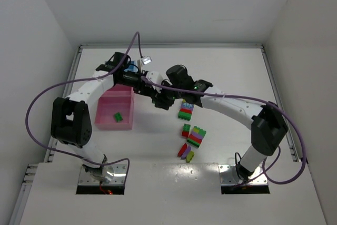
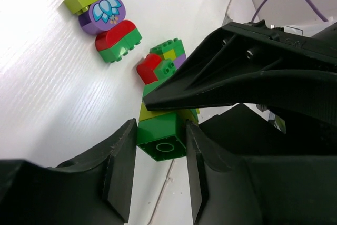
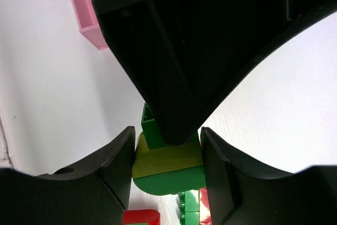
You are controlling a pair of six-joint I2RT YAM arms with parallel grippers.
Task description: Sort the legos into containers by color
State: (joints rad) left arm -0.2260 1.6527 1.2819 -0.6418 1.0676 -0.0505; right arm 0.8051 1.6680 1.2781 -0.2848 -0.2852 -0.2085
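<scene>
Your pink tray (image 1: 113,105) sat left, one green lego (image 1: 118,116) in it. Just right, over the table (image 1: 237,77), the left gripper (image 2: 158,150) pinched a stacked block (image 2: 162,139) by its green end and the right gripper (image 3: 166,154) by its yellow-green layer, seemingly to pull it apart.

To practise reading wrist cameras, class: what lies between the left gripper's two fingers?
In the left wrist view, a green brick, the end of a stacked block, sits between the fingers of the left gripper, touching both.
</scene>
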